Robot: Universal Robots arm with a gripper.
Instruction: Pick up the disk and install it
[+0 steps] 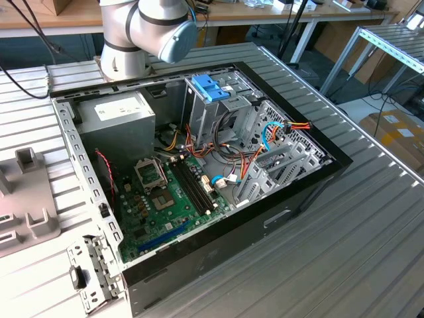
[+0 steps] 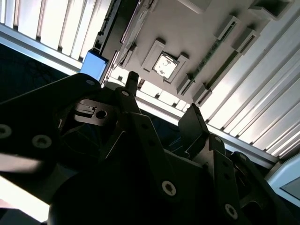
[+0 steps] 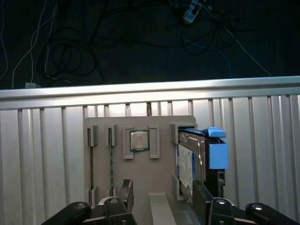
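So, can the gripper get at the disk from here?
Probably yes: the disk sits exposed in the grey holder's end slot, nothing covers it, and the open gripper hangs close by.

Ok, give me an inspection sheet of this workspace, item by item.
Surface: ribbed aluminium table, carrying an open black computer case and a grey fixture plate.
Job's things: dark-grey hard drive in a light-blue plastic carrier, standing on edge in the plate's slot.
Clutter: square silver processor chip seated in the plate.
Gripper: black gripper open, holding nothing, facing the plate.
Cables: red, yellow and blue wires inside the case.
Surroundings: wooden workbench, cardboard box.
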